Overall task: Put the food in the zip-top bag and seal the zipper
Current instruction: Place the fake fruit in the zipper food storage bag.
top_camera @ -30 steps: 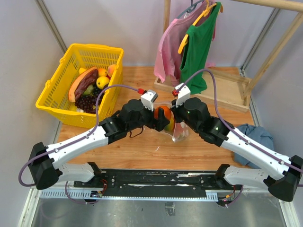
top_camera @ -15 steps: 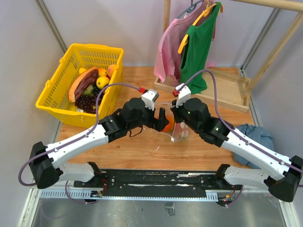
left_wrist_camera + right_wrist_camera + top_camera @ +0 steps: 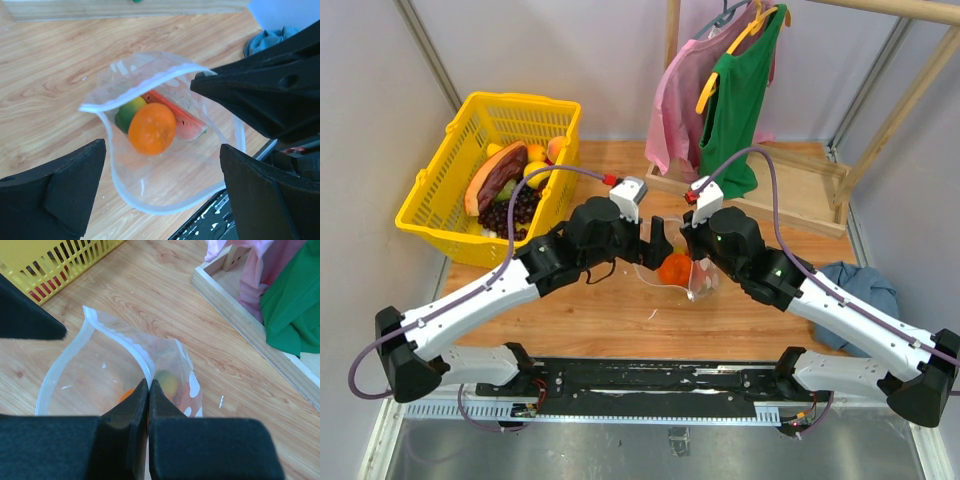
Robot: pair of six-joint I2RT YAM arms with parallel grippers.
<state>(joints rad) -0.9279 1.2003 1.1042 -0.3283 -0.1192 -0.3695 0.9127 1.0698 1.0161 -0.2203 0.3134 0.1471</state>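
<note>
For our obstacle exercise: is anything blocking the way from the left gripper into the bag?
Nothing visible. The left gripper, jaws apart, hangs over the open mouth of the bag; the right gripper holds its rim.

The orange (image 3: pixel 675 268) has left the left pincer (image 3: pixel 161 150) and dropped lower, so it now lies inside the zip-top bag (image 3: pixel 165 187). That pincer has let go, its jaws now spread wide. It has drawn back up and to the left, away from the bag's mouth.
</note>
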